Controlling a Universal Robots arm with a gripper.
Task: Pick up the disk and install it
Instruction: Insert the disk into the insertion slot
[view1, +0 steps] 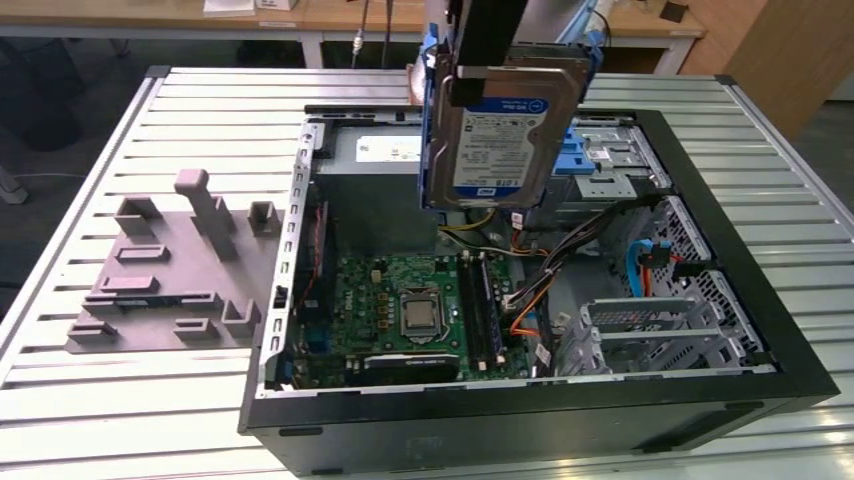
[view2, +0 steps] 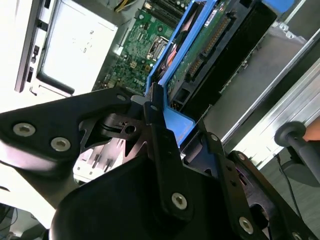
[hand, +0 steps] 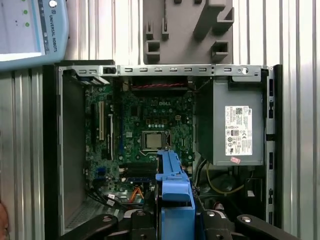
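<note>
**Item 1: pincer** (view1: 470, 88). Clenched on the disk. In the second wrist view its black fingers (view2: 152, 112) are seen pressed against the blue bracket from either side.

**Item 2: disk** (view1: 505, 130). Silver, with a blue-and-white label and a blue plastic bracket. It is held on edge by its upper end, label turned toward the exterior camera, and hangs over the open computer case (view1: 747, 260), above the far half of the interior. Its green circuit-board underside (view2: 210, 45) is shown in the second wrist view, and the bracket (hand: 172, 185) is seen edge-on in the first wrist view.

**Item 3: computer case.** Black tower, laid on its side with the side panel off. Contents recorded:
- green motherboard (view1: 400, 300), near the exterior view's left
- grey power supply box (view1: 380, 190), far left, with a white sticker (hand: 237, 125)
- silver drive cage with blue latch (view1: 607, 160), far right, just beside the hanging disk
- bundled cables (view1: 534, 270), between board and cage

**Item 4: grey fixture plate** (view1: 174, 270). Moulded with raised blocks and laid beside the case at the exterior view's left.

**Item 5: surface** (view1: 134, 400). Ribbed metal, carrying the case and the plate.
</note>
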